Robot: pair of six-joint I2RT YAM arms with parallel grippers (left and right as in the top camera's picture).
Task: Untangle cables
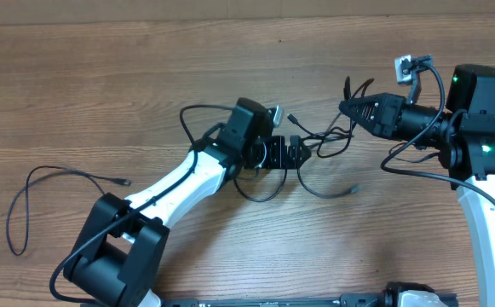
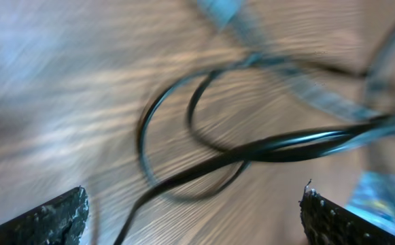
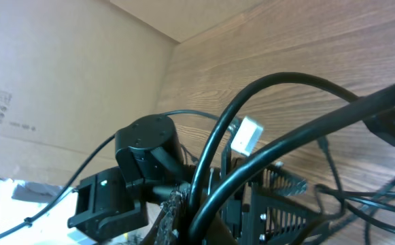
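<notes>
Overhead view, task judged about one-third done: one cable (image 1: 111,178) lies separate near the counter's (image 1: 145,68) left edge, the other cables (image 1: 332,136) remain knotted mid-counter, right fingers (image 1: 347,107) clenched on a strand, left fingers (image 1: 300,153) spread wide alongside.

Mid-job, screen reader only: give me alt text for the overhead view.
Two arms meet over tangled cables at the middle of a wooden table: the left pincer is open above the tangle, the right pincer shut on strands of it. A separate cable lies apart beside the left arm's base.
</notes>
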